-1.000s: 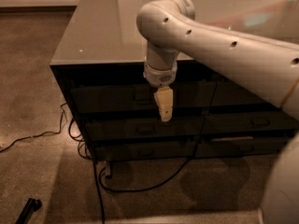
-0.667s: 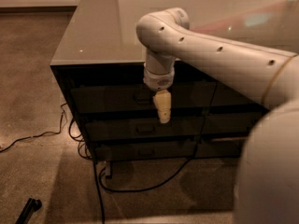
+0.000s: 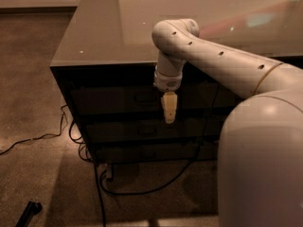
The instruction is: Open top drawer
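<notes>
Compared with a second ago, the robot arm (image 3: 222,65) has sunk lower and its near bulk fills more of the lower right of the frame, while its tip sits almost where it was, only a shade lower; the drawers are as shut as before.

Filling the centre and upper part of the frame is a dark cabinet (image 3: 104,37) with a glossy, pale-reflecting top, seen from above and in front. The white arm reaches in from the right, bends sharply at an elbow over the cabinet's front edge, and turns its wrist straight down. This pose likely brings the tool to the drawer front from above, level with the handle.

The top drawer (image 3: 109,98) is the uppermost dark band on the cabinet's face, just under the top, at centre left of the frame. It looks fully closed, flush with the two fronts below it.

The gripper (image 3: 169,117), pale yellow, hangs pointing down in front of that drawer, its tip near the drawer's lower edge. It is open; whether it touches the front cannot be told from this angle.

A faint handle (image 3: 142,98) shows just left of it, not yet grasped.

Black cables (image 3: 61,126) trail over the brown carpet (image 3: 28,79) at lower left.
</notes>
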Robot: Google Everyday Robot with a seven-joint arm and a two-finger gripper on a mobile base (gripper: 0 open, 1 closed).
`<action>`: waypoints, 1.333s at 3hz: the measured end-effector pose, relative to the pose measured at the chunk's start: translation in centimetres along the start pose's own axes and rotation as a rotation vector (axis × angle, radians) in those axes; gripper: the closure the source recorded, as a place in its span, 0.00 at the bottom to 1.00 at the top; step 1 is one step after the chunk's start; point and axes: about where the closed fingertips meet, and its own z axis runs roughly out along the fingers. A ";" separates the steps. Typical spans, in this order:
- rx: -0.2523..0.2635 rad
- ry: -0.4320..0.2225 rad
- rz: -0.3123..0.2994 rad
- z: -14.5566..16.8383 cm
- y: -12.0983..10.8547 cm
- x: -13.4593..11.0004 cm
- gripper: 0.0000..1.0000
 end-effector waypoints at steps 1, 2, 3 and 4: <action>-0.010 -0.065 0.057 0.6 -0.5 1.7 0.00; 0.052 -0.156 0.183 -0.9 -0.9 5.6 0.00; 0.052 -0.157 0.184 -0.9 -0.9 5.6 0.00; 0.067 -0.175 0.202 -0.2 -1.4 5.5 0.00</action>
